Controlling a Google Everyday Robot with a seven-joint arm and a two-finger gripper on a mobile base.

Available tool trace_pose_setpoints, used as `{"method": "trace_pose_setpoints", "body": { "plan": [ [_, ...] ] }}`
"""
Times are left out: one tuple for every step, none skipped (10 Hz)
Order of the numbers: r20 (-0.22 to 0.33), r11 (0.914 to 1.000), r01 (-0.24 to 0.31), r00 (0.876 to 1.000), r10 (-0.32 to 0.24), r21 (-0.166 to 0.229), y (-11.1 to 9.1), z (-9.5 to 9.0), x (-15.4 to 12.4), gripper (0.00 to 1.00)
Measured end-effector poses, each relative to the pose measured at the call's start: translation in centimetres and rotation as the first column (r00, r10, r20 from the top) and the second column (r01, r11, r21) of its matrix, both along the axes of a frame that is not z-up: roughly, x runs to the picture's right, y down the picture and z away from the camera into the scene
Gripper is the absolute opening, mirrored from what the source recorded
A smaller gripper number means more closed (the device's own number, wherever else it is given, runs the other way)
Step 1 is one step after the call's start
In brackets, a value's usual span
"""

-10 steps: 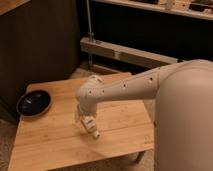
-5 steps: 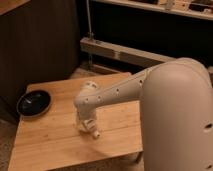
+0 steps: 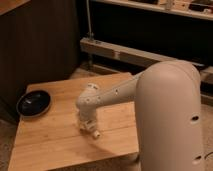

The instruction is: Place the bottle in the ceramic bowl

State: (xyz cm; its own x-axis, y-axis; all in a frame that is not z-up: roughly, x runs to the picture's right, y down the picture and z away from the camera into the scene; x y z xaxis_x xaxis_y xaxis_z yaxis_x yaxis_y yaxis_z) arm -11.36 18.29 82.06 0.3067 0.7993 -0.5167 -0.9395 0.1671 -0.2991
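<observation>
Setting: wooden table stood before a dark wall.
Bottle: the bottle sat at the gripper's lower end, to the right of the ceramic bowl and well apart from it; its white tip pointed down and away from the bowl.
Ceramic bowl: the ceramic bowl rested dark and glossy on the table's left rear corner, with nothing seen inside.
Gripper: the gripper hung low over the table's middle, right of the bowl; whether it was clamped on the bottle could not be told.
Arm: the cream arm reached toward the bowl from the robot's body, far right of it.
Background: a pale rail ran behind, right of the bowl.
</observation>
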Motion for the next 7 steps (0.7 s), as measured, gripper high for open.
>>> {"method": "trace_pose_setpoints", "body": {
  "plan": [
    [-0.001,0.9999,-0.003,1.000,0.003,-0.010,0.1,0.2,-0.3,0.58],
    [0.002,0.9998,-0.007,1.000,0.007,-0.016,0.0,0.2,-0.9,0.46],
    [0.008,0.9998,-0.008,1.000,0.008,-0.017,-0.1,0.2,-1.4,0.38],
    [0.020,0.9998,-0.014,1.000,0.015,-0.014,-0.7,0.1,-2.4,0.28],
    [0.034,0.9996,-0.025,0.999,0.026,-0.012,-1.7,-0.3,-3.4,0.18],
    [0.054,0.9990,-0.042,0.998,0.043,-0.017,-2.9,-0.8,-4.3,0.08],
    [0.080,0.9978,-0.062,0.995,0.064,-0.023,-3.6,-1.0,-4.9,0.02]
  ]
}}
